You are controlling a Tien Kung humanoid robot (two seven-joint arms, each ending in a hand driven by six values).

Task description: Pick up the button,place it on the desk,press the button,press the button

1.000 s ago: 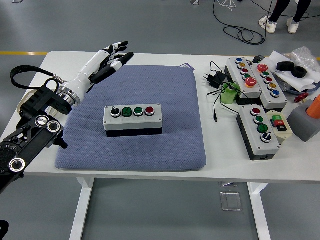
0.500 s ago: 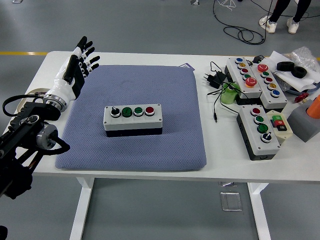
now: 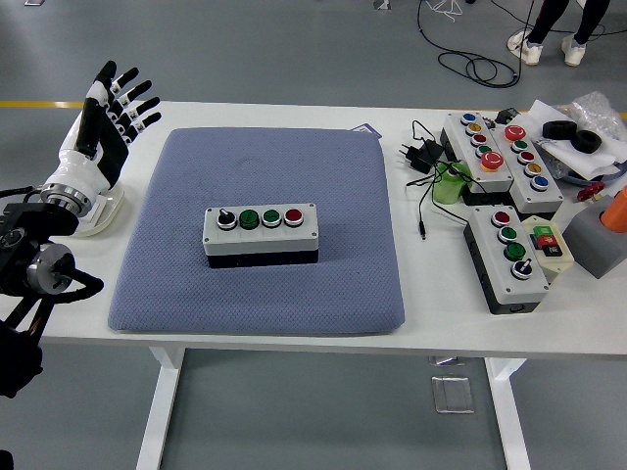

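Nearest the camera, the white table (image 3: pixel 294 343) was bounded by its front edge, and on it a blue-grey mat (image 3: pixel 260 284) was spread. The task's button box (image 3: pixel 261 233) was seen resting flat at the middle of the mat, long side toward the camera. On its grey lid four controls were counted in a row: one black knob, two green buttons and one red button.

At the left edge, the left hand (image 3: pixel 98 132) was held upright above the table's left margin, well apart from the box. Its fingers (image 3: pixel 132 103) were spread wide, and nothing was gripped in them. The right arm was not shown at all.

From this layout, the picking up and setting down were judged to be finished, since the box was already placed on the mat and nothing was held. Whether either press had been made could not be told; the hand was not positioned over any button, so pressing may have been left to do.

Further right, four other button boxes were counted: one grey box (image 3: pixel 509 257) near the front, a small cream one beside it and a pair of longer boxes (image 3: pixel 500 157) set side by side behind them. One black power adapter (image 3: pixel 419 155) with its cable was laid beside them. At the far right edge, clutter was piled that could not be sorted out clearly.
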